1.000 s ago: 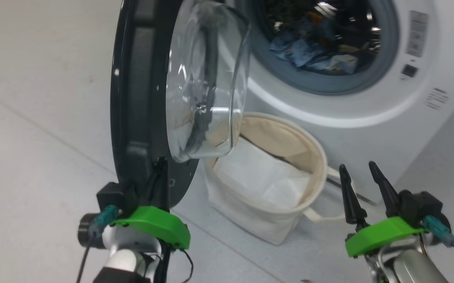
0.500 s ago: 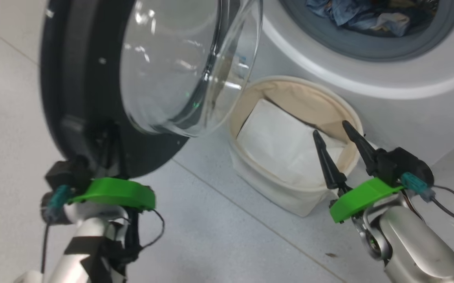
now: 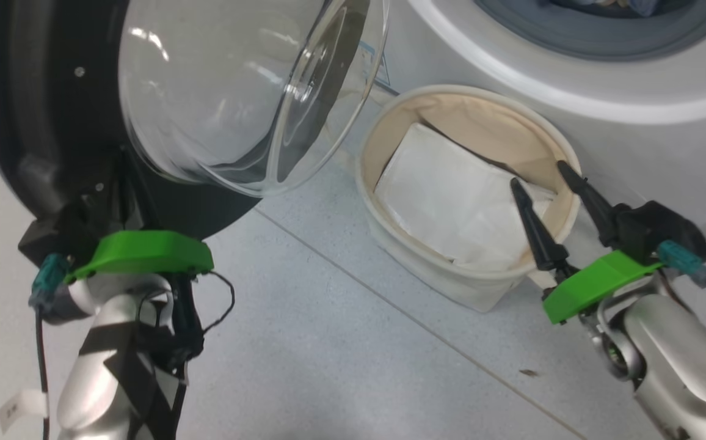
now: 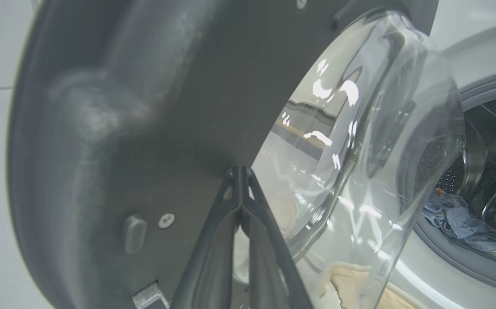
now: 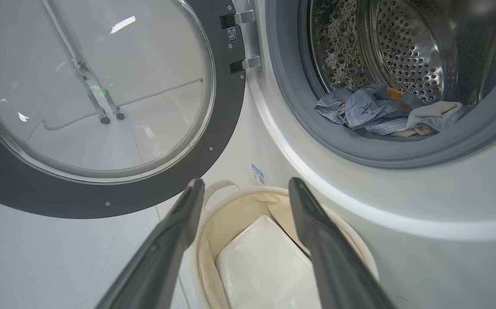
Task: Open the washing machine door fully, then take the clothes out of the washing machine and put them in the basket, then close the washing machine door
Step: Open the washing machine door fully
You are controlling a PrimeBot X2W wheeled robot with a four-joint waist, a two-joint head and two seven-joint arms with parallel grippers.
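Left claw (image 4: 239,171): pinched shut, empty, tips at black-rimmed round glass door (image 4: 102,107). Right claw (image 3: 538,172): spread wide, empty, by round cream canvas basket (image 3: 469,91), six o'clock of white front-loader (image 5: 402,206).

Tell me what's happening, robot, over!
Left gripper shut, at the door. Right gripper open over basket. Door open wide, clothes in the drum. White sheet lying in basket.

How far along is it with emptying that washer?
Done: the washing machine door is swung wide. In hand: the shut left tool rests against its inner face. Left: the clothes lie in the drum, the basket holds just a white sheet, the open right tool hovers above it; closing comes last.
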